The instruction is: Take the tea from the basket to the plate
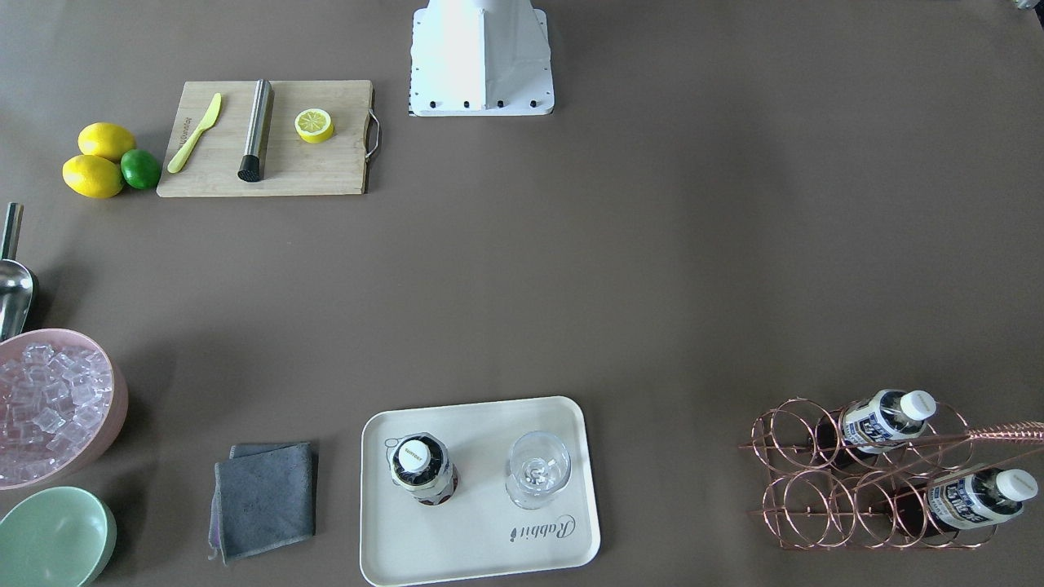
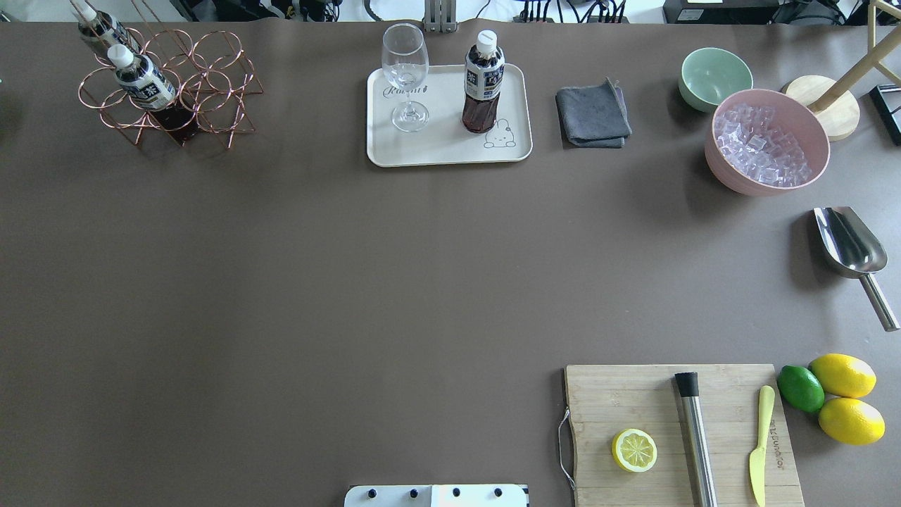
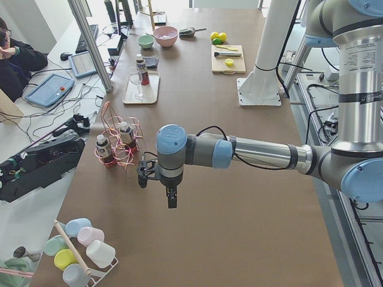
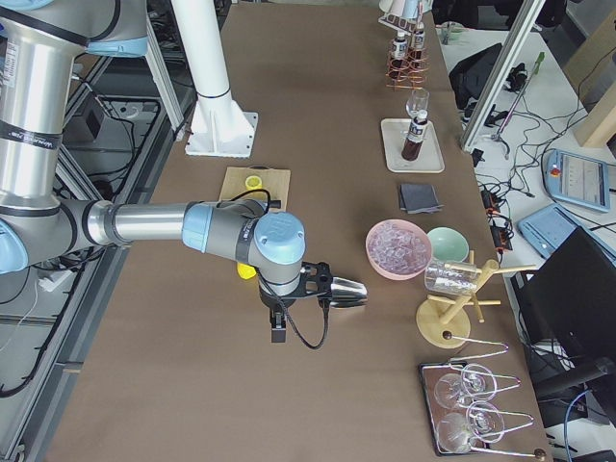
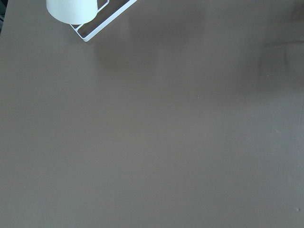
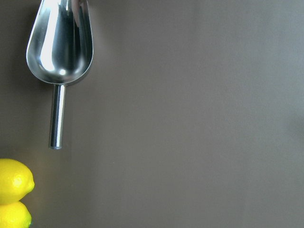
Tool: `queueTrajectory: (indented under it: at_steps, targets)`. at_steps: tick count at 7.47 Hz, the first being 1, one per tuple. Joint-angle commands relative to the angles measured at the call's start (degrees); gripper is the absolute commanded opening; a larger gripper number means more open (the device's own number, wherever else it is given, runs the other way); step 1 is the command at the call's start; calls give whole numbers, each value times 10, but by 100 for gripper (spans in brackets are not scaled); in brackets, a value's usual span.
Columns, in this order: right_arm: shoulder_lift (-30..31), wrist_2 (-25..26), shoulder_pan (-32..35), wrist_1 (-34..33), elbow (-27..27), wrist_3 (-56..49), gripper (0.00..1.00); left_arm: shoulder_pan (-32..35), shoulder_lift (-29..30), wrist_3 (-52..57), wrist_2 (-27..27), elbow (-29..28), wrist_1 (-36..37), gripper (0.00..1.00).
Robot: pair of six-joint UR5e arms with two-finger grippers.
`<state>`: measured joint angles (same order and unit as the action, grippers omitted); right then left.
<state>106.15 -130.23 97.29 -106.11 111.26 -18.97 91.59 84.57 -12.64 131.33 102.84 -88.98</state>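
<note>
One tea bottle (image 2: 483, 83) stands upright on the cream plate (image 2: 443, 144), next to a clear glass (image 2: 406, 77). It also shows in the front view (image 1: 422, 468) on the plate (image 1: 481, 538). Two more tea bottles (image 2: 144, 81) (image 2: 98, 28) stand in the copper wire basket (image 2: 211, 77) at the table's far left corner. My left gripper (image 3: 143, 173) hovers over bare table short of the basket (image 3: 119, 143). My right gripper (image 4: 318, 281) hovers near the metal scoop. Both show only in the side views, so I cannot tell whether they are open or shut.
A grey cloth (image 2: 593, 116), a mint bowl (image 2: 714, 76) and a pink bowl of ice (image 2: 766, 144) sit right of the plate. A metal scoop (image 2: 852, 250), a cutting board (image 2: 679, 433) with a half lemon, and lemons and a lime (image 2: 834, 394) lie at the right.
</note>
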Motion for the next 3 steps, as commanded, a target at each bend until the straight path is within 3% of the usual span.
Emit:
queueTrajectory:
  at_steps: [1, 3]
  targets:
    - [0, 6, -1, 1, -1, 0, 100, 0, 1, 1, 2, 1, -1, 98]
    - [-6, 4, -1, 2, -14, 3, 100, 0, 0, 1, 0, -1, -1, 98]
